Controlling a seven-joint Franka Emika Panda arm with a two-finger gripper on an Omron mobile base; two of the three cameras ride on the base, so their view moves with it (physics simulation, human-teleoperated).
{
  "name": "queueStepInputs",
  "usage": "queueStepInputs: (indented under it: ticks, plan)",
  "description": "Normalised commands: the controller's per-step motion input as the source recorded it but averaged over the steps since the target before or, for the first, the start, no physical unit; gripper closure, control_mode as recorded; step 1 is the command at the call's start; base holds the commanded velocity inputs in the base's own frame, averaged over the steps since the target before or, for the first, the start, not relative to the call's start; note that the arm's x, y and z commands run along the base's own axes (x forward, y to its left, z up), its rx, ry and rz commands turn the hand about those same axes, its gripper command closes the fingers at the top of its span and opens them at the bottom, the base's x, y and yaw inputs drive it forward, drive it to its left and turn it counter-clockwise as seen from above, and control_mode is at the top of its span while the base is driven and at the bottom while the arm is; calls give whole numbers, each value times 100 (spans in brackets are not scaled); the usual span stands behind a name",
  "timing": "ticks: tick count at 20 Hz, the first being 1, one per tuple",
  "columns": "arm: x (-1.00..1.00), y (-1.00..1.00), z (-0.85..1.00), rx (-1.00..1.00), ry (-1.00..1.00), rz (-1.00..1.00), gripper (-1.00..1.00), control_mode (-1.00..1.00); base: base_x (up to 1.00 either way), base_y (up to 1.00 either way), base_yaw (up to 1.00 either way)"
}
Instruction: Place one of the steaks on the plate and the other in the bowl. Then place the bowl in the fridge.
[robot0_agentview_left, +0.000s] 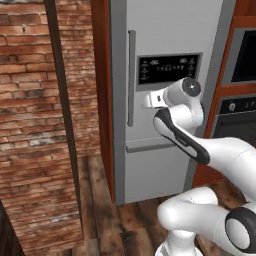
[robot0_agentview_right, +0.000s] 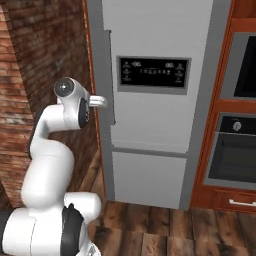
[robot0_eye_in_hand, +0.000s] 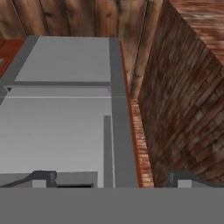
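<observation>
The white arm (robot0_agentview_left: 200, 145) curves up from the lower right of the left base view. Its gripper (robot0_eye_in_hand: 111, 179) stands wide, dark tips (robot0_eye_in_hand: 43, 177) far apart, holding nothing. Beyond, mid-frame, the smooth grey metal fridge (robot0_agentview_left: 165, 40) stands closed, with its long bar handle (robot0_agentview_left: 131, 77) and dark dispenser panel (robot0_agentview_left: 167, 67). Rough brick wall (robot0_agentview_left: 30, 125) fills the left.

floor (robot0_agentview_left: 100, 200): dark wood planks | on it: closed grey fridge (robot0_agentview_left: 165, 30), brick wall (robot0_agentview_left: 30, 125)
</observation>
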Motion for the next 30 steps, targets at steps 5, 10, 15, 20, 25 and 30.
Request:
queueStepInputs:
  ticks: [5, 10, 15, 20, 25, 30]
  plan:
    - [46, 0, 0, 0, 0, -3, -100, -100, 0, 0, 0]
    - [49, 0, 0, 0, 0, -1, -100, -100, 0, 0, 0]
    - [40, 0, 0, 0, -3, 0, -100, -100, 0, 0, 0]
    - [50, 0, 0, 0, -1, 0, -100, -100, 0, 0, 0]
    - [64, 3, 0, 0, -4, 0, -100, -100, 0, 0, 0]
    - [67, 0, 0, 0, -3, 0, -100, -100, 0, 0, 0]
